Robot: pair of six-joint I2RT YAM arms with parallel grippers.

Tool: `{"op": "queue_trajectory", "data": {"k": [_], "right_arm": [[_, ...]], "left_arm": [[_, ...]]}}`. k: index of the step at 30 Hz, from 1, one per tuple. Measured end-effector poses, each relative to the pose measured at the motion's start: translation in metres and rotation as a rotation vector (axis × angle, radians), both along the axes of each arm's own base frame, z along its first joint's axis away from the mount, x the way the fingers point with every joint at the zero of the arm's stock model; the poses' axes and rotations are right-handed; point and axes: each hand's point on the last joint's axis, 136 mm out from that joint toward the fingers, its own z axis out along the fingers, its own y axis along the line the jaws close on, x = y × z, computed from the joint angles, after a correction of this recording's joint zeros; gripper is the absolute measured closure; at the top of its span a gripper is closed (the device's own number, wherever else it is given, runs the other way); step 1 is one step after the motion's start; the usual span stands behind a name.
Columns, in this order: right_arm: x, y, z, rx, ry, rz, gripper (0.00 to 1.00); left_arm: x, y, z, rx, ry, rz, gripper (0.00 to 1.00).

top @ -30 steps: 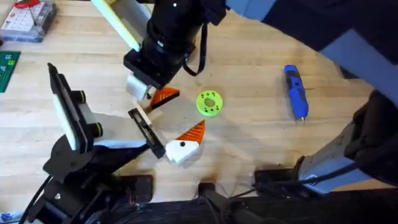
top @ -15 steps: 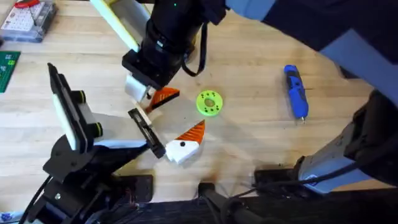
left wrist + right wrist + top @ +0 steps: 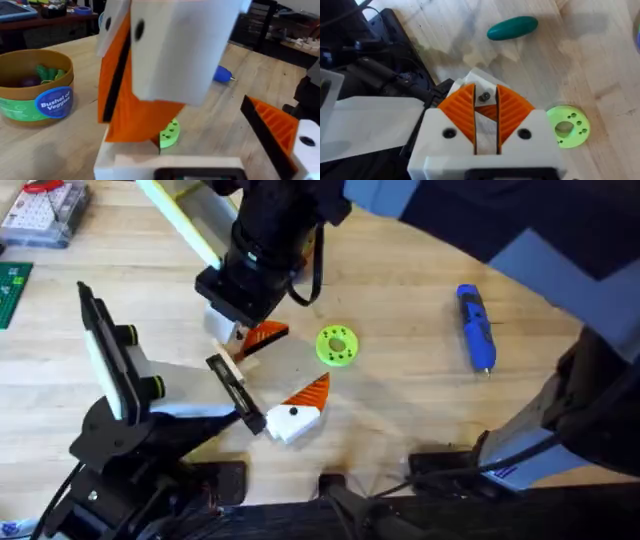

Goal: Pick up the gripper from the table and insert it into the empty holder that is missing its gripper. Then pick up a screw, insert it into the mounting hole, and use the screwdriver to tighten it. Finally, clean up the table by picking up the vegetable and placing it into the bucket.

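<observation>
The gripper (image 3: pixel 266 334), an orange ribbed wedge on a cream base (image 3: pixel 479 80), is below the orange pads (image 3: pixel 462 112) of my right gripper (image 3: pixel 233 320), which is still closing. It sits in the black holder plate (image 3: pixel 236 392) at the end of my left gripper (image 3: pixel 252 408). That plate carries a like orange-white piece (image 3: pixel 297 412) with a black dot. In the left wrist view my right gripper looms close. The blue screwdriver (image 3: pixel 476 327) lies at the right. A teal vegetable (image 3: pixel 512 27) lies on the wood. The bucket (image 3: pixel 35 95) holds toy veggies.
A green disc with holes (image 3: pixel 337 345) lies just right of the gripper. A clear parts box (image 3: pixel 40 210) and a green board (image 3: pixel 12 285) sit at the far left. The wood between the disc and the screwdriver is bare.
My right arm has shifted slightly. The left arm, disc and screwdriver have not moved.
</observation>
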Motion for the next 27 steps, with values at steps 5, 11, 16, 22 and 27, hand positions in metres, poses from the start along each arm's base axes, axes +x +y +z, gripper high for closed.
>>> {"op": "queue_trajectory", "data": {"k": [5, 11, 16, 22, 27], "right_arm": [[0.000, 0.000, 0.000, 0.001, 0.000, 0.000, 0.884], [0.000, 0.000, 0.000, 0.000, 0.001, 0.000, 0.998], [0.001, 0.001, 0.000, 0.004, -0.002, -0.001, 0.998], [0.002, 0.002, 0.012, 0.038, -0.029, -0.002, 0.998], [0.001, -0.006, 0.042, 0.094, -0.094, -0.012, 0.998]], "left_arm": [[0.000, 0.000, 0.000, 0.000, -0.001, 0.000, 0.010], [0.000, 0.000, 0.000, 0.001, -0.002, 0.000, 0.010], [0.000, 0.000, 0.000, 0.001, -0.002, 0.000, 0.010], [0.000, 0.000, 0.000, 0.003, -0.005, 0.000, 0.010], [0.000, 0.000, 0.000, 0.003, -0.005, 0.000, 0.010]]}}
